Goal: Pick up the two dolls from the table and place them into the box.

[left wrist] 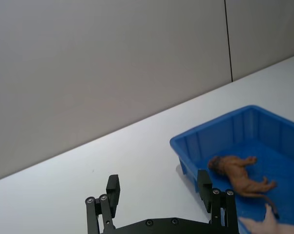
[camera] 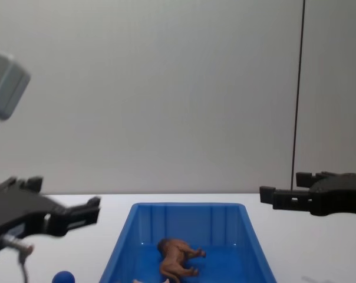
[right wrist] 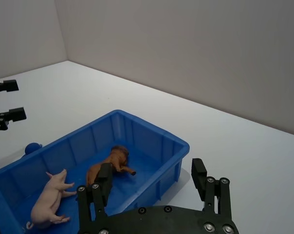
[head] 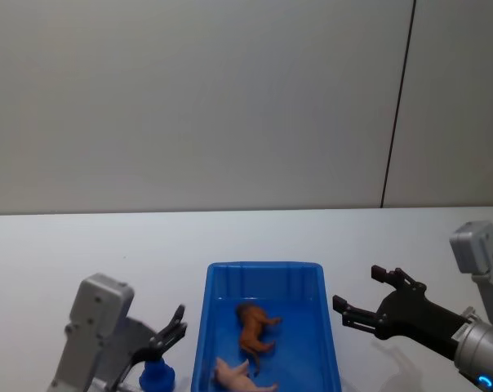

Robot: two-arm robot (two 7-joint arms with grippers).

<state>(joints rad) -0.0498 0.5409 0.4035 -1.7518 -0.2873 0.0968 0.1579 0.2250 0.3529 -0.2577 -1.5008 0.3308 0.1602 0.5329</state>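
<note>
The brown doll (head: 255,329) is lying on its side on the floor of the box (head: 263,266), about midway between the left and right walls, with its shaggy head toward the far wall and its legs pointing at the right wall. It is resting loose, with no fingers touching it. A pink pig figurine (head: 237,376) is lying beside it, closer to the near-left corner of the box.

The blue doll (head: 157,377) is sitting on the table (head: 83,245), outside the box and near its left wall, toward the table's near edge. In the chest view its ball-shaped top (camera: 63,277) is showing low down, below the left gripper and apart from it.

The left gripper (head: 171,333) is hanging over the table on the left side of the box, above the blue doll. Its 2 fingers are spread wide with nothing between them, and its own wrist view shows bare tabletop in the gap.

The right gripper (head: 359,287) is hovering over the table just past the box's right wall, level with the box's far half. Its 2 fingers are spread apart too and are carrying nothing. In the chest view it is hanging well above the box's rim.

The box is sitting near the middle of the table, its long sides running from the near edge toward the far edge. A plain grey wall (head: 197,98) is standing behind the table's far edge.
</note>
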